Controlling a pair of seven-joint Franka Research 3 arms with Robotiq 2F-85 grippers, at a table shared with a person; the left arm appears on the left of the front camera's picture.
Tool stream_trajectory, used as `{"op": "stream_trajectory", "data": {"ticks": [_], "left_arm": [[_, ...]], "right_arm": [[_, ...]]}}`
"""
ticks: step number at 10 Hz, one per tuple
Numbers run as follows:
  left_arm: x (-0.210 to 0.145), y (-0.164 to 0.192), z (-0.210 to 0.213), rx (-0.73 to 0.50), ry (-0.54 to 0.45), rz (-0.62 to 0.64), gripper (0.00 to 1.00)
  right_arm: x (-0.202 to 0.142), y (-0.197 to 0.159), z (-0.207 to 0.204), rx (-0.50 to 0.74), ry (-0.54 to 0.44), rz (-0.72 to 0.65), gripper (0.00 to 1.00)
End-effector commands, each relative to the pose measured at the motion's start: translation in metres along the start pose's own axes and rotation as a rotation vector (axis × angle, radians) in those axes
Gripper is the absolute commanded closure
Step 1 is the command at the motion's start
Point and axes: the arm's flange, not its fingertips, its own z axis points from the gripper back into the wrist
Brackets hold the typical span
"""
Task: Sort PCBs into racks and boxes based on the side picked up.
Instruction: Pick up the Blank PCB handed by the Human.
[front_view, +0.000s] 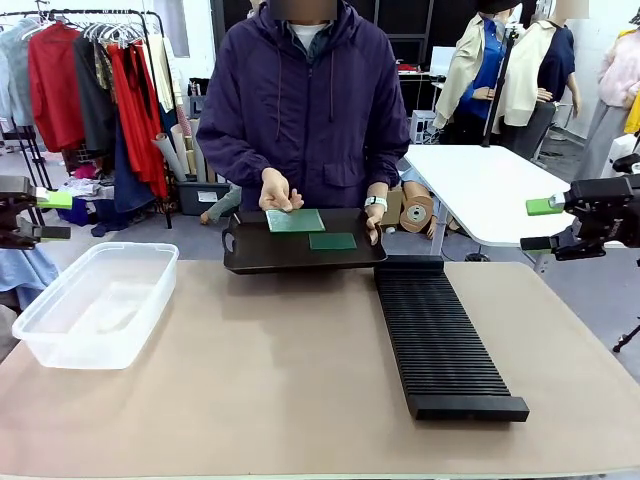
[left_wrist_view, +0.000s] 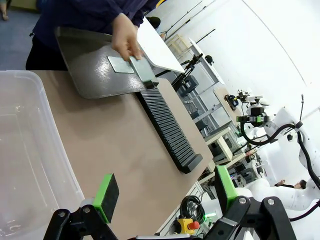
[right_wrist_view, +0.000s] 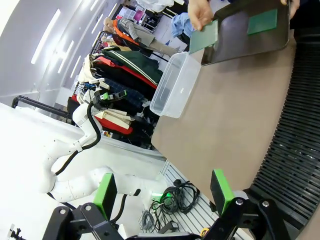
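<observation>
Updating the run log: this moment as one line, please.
left gripper: open, raised left of tub | right gripper: open, raised right of rack | person's hand on light PCB at tray | dark PCB flat in tray

Two PCBs (front_view: 312, 230) on tray (front_view: 250, 262)

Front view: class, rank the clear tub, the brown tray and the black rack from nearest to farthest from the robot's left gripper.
From the left gripper:
1. clear tub, just below it, table's left.
2. brown tray, far middle, before the person.
3. black rack, right of centre.
</observation>
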Motion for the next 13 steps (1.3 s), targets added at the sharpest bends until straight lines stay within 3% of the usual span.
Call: {"op": "stream_trajectory", "data": {"ticks": [1, 13], "left_arm": [[0.0008, -0.0021, 0.0019, -0.011, -0.006, -0.004, 0.00], [0.0008, -0.0021, 0.0019, -0.011, -0.006, -0.004, 0.00]], "right_arm": [[0.0011, 0.0028, -0.0001, 0.014, -0.011, 0.009, 0.00], [0.0011, 0.0028, -0.0001, 0.014, -0.011, 0.009, 0.00]]}}
